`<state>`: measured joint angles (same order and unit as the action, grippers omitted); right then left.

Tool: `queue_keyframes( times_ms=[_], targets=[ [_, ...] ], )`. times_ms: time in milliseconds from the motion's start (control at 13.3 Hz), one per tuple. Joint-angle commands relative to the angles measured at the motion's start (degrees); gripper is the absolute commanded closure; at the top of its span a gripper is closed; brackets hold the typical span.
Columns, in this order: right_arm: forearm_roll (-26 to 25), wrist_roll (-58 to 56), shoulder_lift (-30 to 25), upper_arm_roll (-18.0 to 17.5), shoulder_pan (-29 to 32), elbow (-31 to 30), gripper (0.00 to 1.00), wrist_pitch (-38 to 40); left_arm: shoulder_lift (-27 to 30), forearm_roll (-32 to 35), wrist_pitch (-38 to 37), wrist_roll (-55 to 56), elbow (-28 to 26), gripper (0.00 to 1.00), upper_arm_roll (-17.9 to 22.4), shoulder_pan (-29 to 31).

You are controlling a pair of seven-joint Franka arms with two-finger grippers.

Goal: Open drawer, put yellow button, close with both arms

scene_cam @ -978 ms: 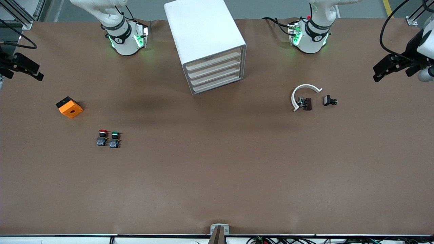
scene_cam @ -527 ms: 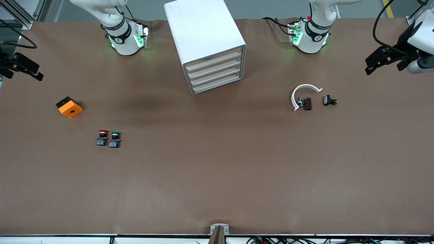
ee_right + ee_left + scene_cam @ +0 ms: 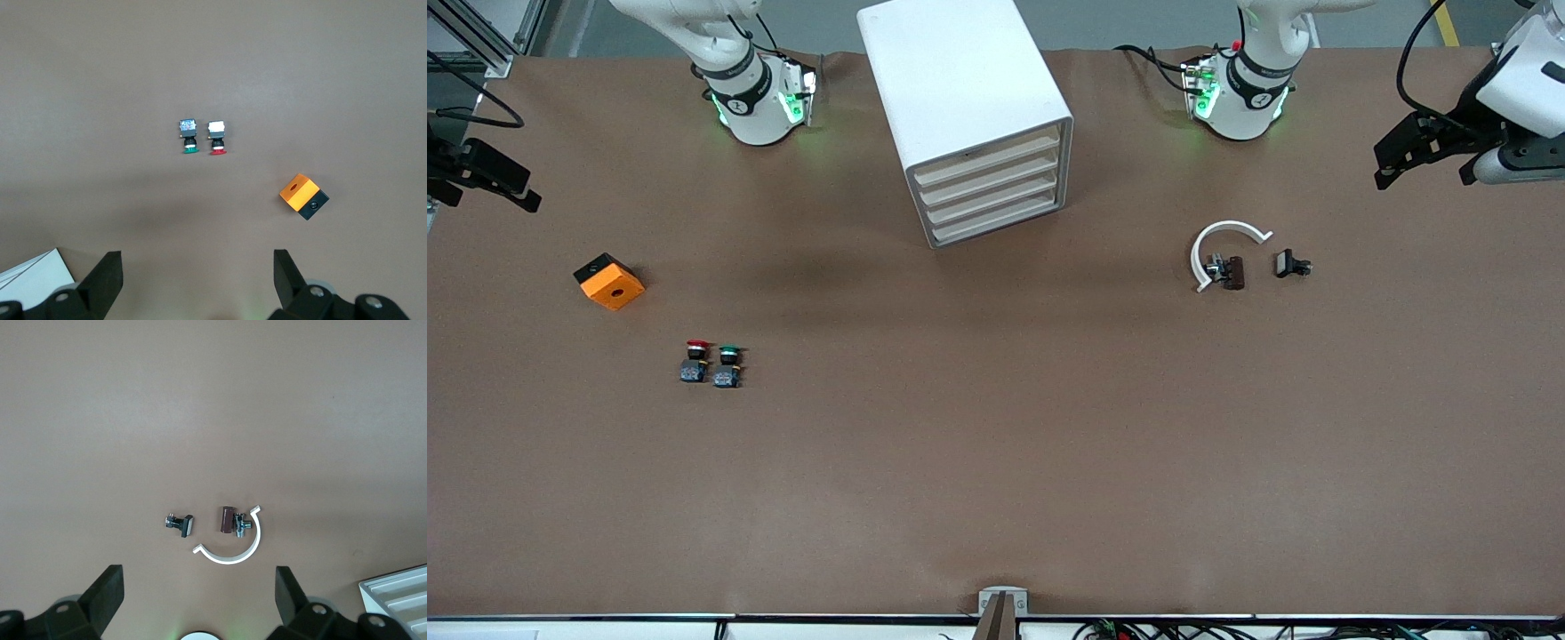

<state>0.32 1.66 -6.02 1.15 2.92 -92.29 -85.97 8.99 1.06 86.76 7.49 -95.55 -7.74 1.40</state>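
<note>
Our left end effector (image 3: 1416, 158) has edged toward the arms' bases while the right end effector (image 3: 489, 178) has held still, so the uppermost drawer (image 3: 987, 158), well apart from both and between them, is still shut. The wrist views show both sets of fingers spread apart and empty. Below the right one lie a red-capped button (image 3: 217, 137), a green-capped button (image 3: 189, 135) and an orange box (image 3: 303, 197), but we find no yellow button anywhere.

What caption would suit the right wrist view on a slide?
Open right gripper high over green-capped button, red-capped button and orange box.
</note>
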Motion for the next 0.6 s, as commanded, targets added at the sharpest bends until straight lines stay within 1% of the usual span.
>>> queue_keyframes(
  times_ms=[0,226,527],
  targets=[
    [-0.8,0.1,0.4,-0.2,0.0,1.0,0.0,0.5,0.0,-0.6,0.2,-1.4,-0.2,0.0,0.0,0.4],
    [-0.8,0.1,0.5,-0.2,0.0,1.0,0.0,0.5,-1.1,-0.5,-0.1,-1.4,1.9,0.0,0.2,0.6],
    [-0.8,0.1,0.5,-0.2,0.0,1.0,0.0,0.5,-1.2,-0.4,-0.2,-0.3,2.3,0.0,0.4,0.5]
  ],
)
